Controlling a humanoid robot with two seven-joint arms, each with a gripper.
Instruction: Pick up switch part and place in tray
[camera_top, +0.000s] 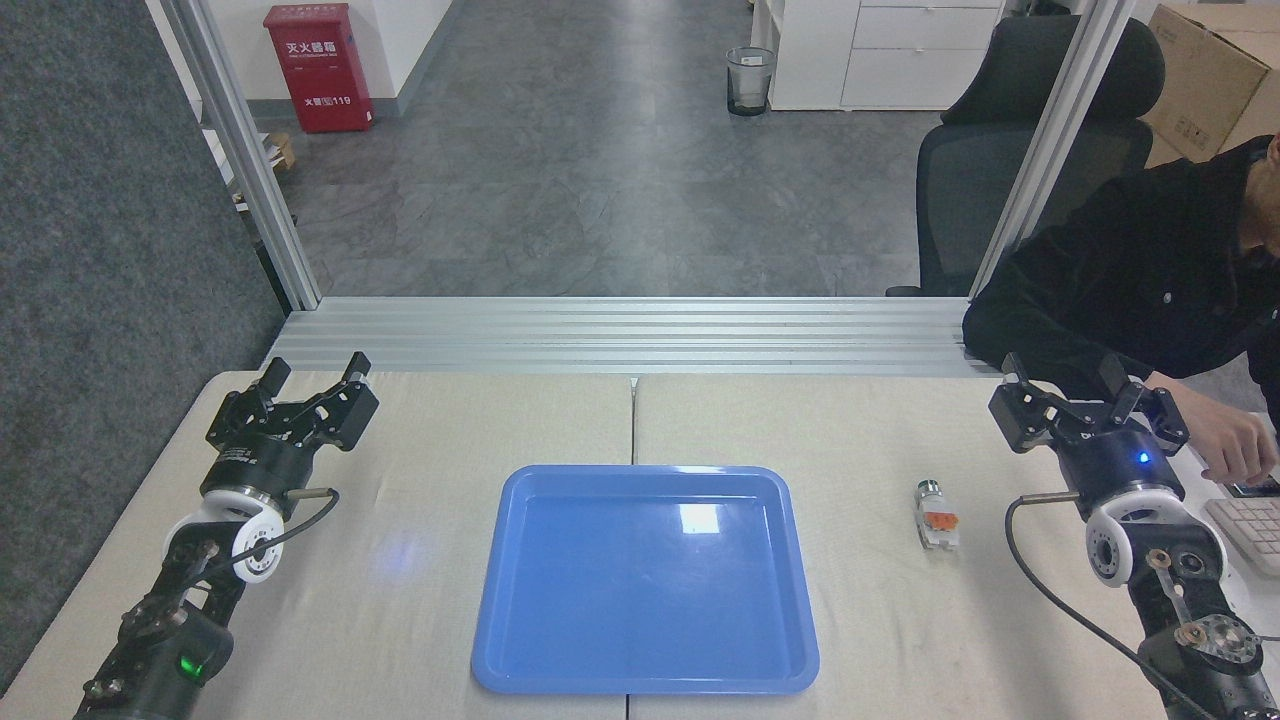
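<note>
Right claw (1066, 378) spread, near table edge, switch part (937, 515) beside tray (500, 560).

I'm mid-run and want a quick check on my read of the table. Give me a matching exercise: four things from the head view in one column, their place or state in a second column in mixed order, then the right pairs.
Column A
1. switch part
2. tray
3. left tool
4. right tool

Column B
a. open, at the table's far left, holding nothing
b. lying on the cloth between the tray and the right arm
c. centre of the table, nothing in it
d. open, at the table's far right, near a person's hand

Pairs: 1-b, 2-c, 3-a, 4-d
</note>
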